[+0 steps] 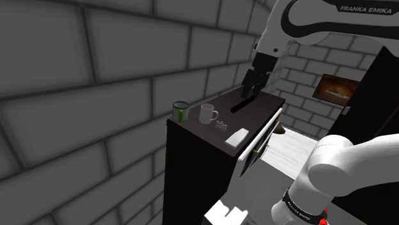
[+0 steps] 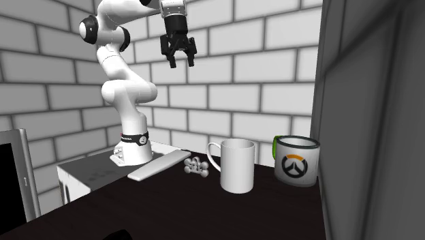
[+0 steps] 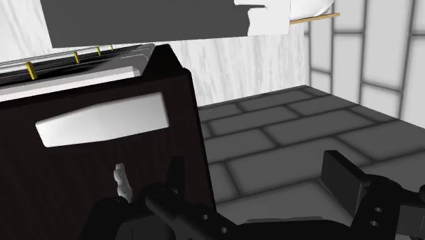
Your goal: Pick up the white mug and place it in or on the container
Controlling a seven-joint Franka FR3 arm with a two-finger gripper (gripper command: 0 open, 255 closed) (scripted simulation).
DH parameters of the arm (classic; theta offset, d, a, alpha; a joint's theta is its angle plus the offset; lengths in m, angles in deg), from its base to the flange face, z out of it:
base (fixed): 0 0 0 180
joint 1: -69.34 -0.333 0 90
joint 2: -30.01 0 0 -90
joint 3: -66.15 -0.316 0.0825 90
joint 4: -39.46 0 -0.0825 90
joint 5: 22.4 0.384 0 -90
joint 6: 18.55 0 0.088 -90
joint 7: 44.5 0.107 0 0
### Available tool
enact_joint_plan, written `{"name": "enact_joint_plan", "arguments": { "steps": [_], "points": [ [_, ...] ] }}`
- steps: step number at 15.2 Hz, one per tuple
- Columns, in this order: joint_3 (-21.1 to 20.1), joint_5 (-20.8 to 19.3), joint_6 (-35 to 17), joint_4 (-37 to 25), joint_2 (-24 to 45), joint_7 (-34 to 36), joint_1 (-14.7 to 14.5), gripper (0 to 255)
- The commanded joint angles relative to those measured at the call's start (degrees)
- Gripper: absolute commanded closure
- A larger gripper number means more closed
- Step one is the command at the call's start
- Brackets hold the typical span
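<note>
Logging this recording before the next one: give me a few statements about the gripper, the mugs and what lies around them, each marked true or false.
1. The gripper is open and holds nothing. True.
2. The white mug lies tipped on its side. False: it stands upright on the dark cabinet top.
3. A small grey object lies between the white mug and the flat white slab. True.
4. The logo mug is stacked inside the white mug. False: it stands beside it on the cabinet top, with a gap between them.
</note>
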Motion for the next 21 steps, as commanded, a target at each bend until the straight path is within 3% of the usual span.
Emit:
{"name": "enact_joint_plan", "arguments": {
  "steps": [1, 11, 21],
  "points": [
    [0.0, 0.0, 0.0, 0.0, 0.0, 0.0, 0.0, 0],
    [5.6, -4.4, -12.4, -5.0, 19.6, -11.4, -0.1, 0],
    [9.5, -4.7, -20.3, -17.6, 41.7, -21.9, -0.1, 0]
  ]
}}
